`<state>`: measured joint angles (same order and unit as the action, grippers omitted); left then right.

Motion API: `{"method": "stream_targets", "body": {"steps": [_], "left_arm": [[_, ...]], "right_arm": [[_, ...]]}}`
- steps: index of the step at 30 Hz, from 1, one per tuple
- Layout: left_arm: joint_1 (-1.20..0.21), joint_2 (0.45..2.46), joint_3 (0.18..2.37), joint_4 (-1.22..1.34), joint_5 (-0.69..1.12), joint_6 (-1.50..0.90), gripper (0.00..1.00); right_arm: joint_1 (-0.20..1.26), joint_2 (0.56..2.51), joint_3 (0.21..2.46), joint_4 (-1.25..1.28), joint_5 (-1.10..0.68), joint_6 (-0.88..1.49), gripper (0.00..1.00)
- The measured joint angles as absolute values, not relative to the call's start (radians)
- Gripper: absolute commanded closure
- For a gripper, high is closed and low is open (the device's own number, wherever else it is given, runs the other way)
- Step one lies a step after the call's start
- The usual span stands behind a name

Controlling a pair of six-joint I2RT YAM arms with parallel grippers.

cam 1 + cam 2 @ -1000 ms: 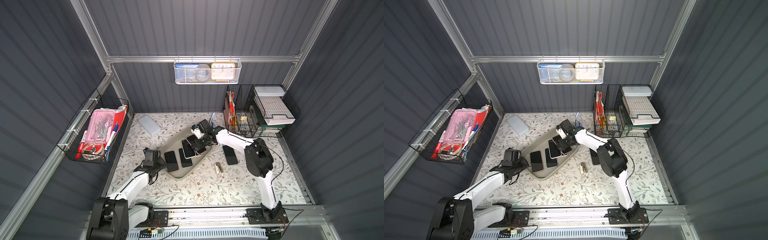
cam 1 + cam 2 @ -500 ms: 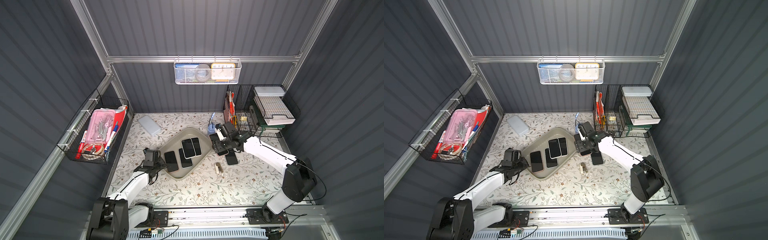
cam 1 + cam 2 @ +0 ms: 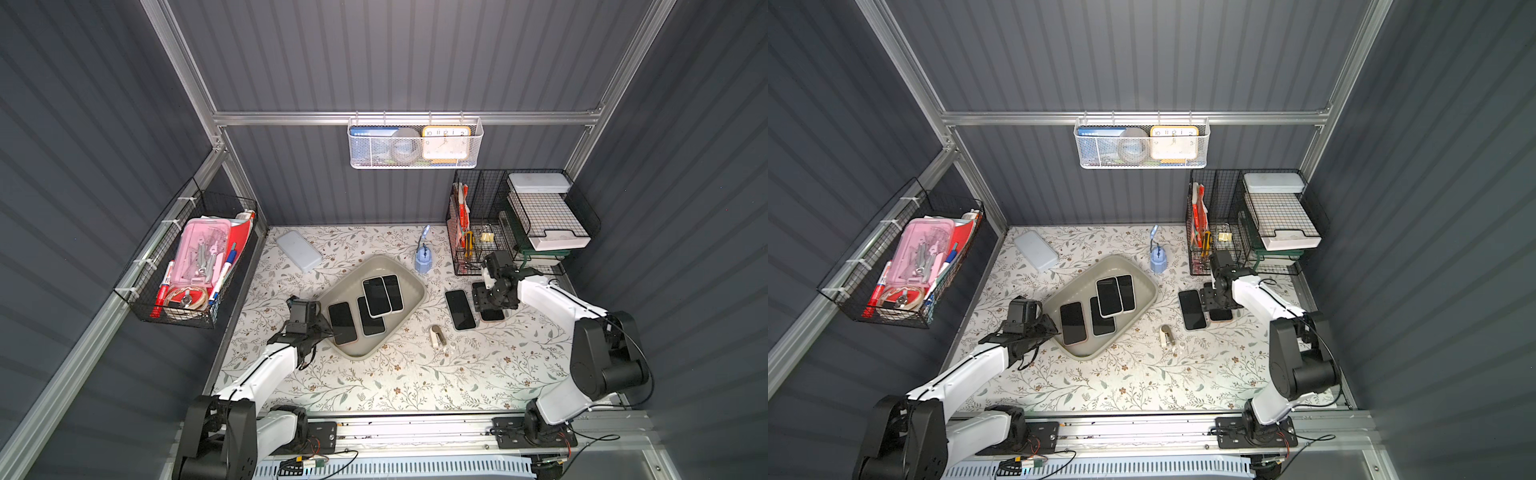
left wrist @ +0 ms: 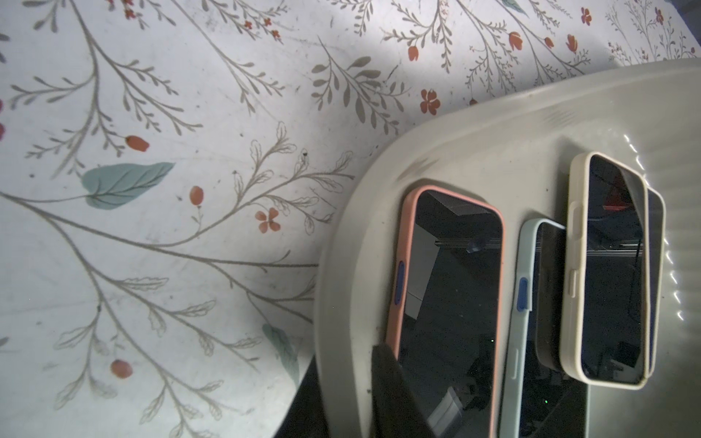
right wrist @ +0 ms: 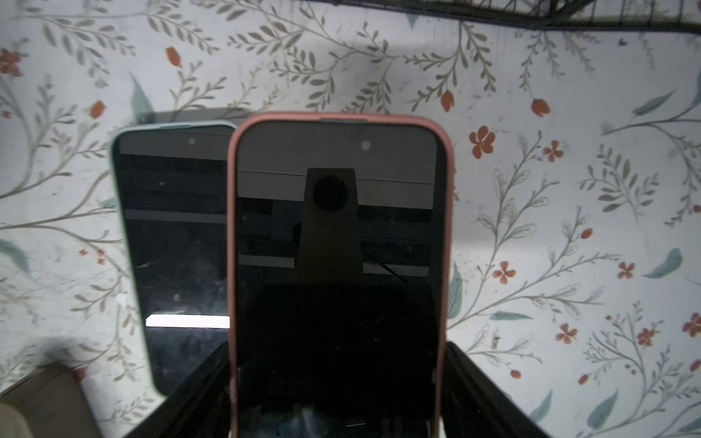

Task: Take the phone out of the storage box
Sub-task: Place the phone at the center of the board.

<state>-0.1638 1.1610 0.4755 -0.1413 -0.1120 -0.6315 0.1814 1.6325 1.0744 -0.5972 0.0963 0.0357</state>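
Observation:
The storage box (image 3: 365, 270) (image 3: 1092, 276) (image 4: 474, 125) is a shallow grey-beige tub in the middle of the flowered table, with several dark-screened phones (image 3: 377, 297) lying in it. My left gripper (image 3: 322, 328) (image 3: 1052, 326) (image 4: 347, 409) is shut on the box's left rim, one finger inside the wall and one outside. My right gripper (image 3: 490, 301) (image 3: 1217, 299) (image 5: 335, 398) is shut on a pink-cased phone (image 5: 335, 246) (image 3: 493, 316), outside the box to its right. It holds the phone low over the table beside a teal-cased phone (image 3: 460, 309) (image 5: 174, 246) that lies flat there.
A small stapler (image 3: 437, 336) lies in front of the box, and a blue desk item (image 3: 423, 262) stands behind it. Black wire organisers (image 3: 478, 232) stand just behind my right gripper. A pale-blue case (image 3: 299, 250) lies at the back left. Wire baskets (image 3: 195, 266) hang on the walls.
My right gripper has carried the pink-cased phone out of the box and rightwards, down next to the teal-cased phone. The left gripper has kept its hold on the rim.

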Motion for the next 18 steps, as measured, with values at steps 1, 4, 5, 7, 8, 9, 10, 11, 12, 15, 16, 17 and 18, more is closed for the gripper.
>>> {"method": "stream_targets", "body": {"steps": [1, 4, 5, 7, 8, 9, 10, 11, 12, 15, 16, 17, 18], "left_arm": [[-0.164, 1.16, 0.476, -0.142, -0.112, -0.632, 0.79], [-0.164, 1.159, 0.475, -0.142, -0.112, -0.632, 0.79], [-0.164, 1.159, 0.475, -0.142, -0.112, -0.632, 0.79], [-0.164, 1.159, 0.475, -0.142, -0.112, -0.632, 0.79], [-0.164, 1.159, 0.475, -0.141, -0.112, -0.632, 0.79], [-0.164, 1.159, 0.475, -0.142, -0.112, -0.632, 0.79], [-0.164, 1.159, 0.475, -0.142, -0.112, -0.632, 0.79], [-0.164, 1.159, 0.475, -0.142, -0.112, -0.632, 0.79], [-0.164, 1.159, 0.475, -0.141, -0.112, -0.632, 0.79], [-0.164, 1.159, 0.475, -0.142, -0.112, -0.632, 0.79], [-0.164, 1.159, 0.475, -0.141, -0.112, -0.632, 0.79], [-0.164, 1.159, 0.475, -0.141, -0.112, -0.632, 0.79], [-0.164, 1.159, 0.475, -0.141, -0.112, -0.632, 0.79]], "right_arm": [[0.172, 1.648, 1.074, -0.591, 0.09, 0.025, 0.39], [0.15, 1.695, 1.074, -0.568, 0.064, -0.009, 0.39], [0.147, 1.707, 1.075, -0.56, 0.055, -0.019, 0.39], [0.142, 1.726, 1.076, -0.542, 0.036, -0.04, 0.39], [0.141, 1.736, 1.077, -0.534, 0.03, -0.047, 0.39], [0.14, 1.745, 1.079, -0.527, 0.02, -0.057, 0.39], [0.14, 1.752, 1.082, -0.522, 0.016, -0.063, 0.39], [0.139, 1.76, 1.087, -0.519, 0.011, -0.069, 0.39], [0.139, 1.769, 1.093, -0.519, 0.007, -0.073, 0.39], [0.139, 1.794, 1.112, -0.512, 0.003, -0.08, 0.36], [0.139, 1.798, 1.117, -0.511, 0.003, -0.081, 0.34], [0.139, 1.804, 1.124, -0.509, 0.006, -0.083, 0.33], [0.139, 1.811, 1.129, -0.507, 0.01, -0.084, 0.31]]}}
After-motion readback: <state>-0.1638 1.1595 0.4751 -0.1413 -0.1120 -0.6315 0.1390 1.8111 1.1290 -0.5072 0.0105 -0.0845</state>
